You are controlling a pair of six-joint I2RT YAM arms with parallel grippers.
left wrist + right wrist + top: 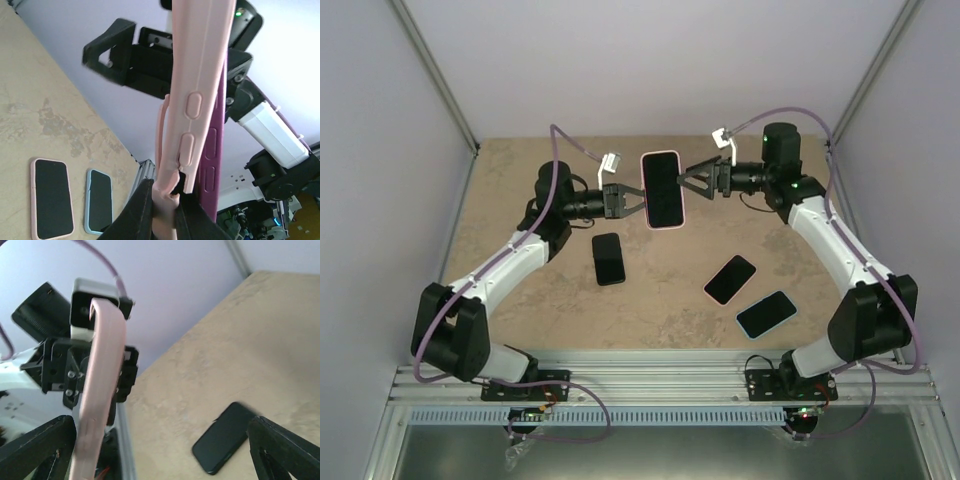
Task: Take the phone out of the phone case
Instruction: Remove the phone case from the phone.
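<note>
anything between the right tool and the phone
Nothing visible. The right tool stands open at one edge of the phone, which is in its pink case and held in the air by the left tool at the opposite edge.

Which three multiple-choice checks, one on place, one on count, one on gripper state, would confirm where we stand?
1. Where is the pink case?
A) lying flat
B) held up in the air
C) by the left base

2. How many phones lie on the table?
A) one
B) five
C) three

3. How is the right gripper?
A) open
B) shut on the case
C) shut on a lying phone

Answers:
1 B: the left gripper pinches its edge, well clear of the table.
2 C: one lies on the left, two on the right.
3 A: its fingers stand spread wide by the case's other edge.
</note>
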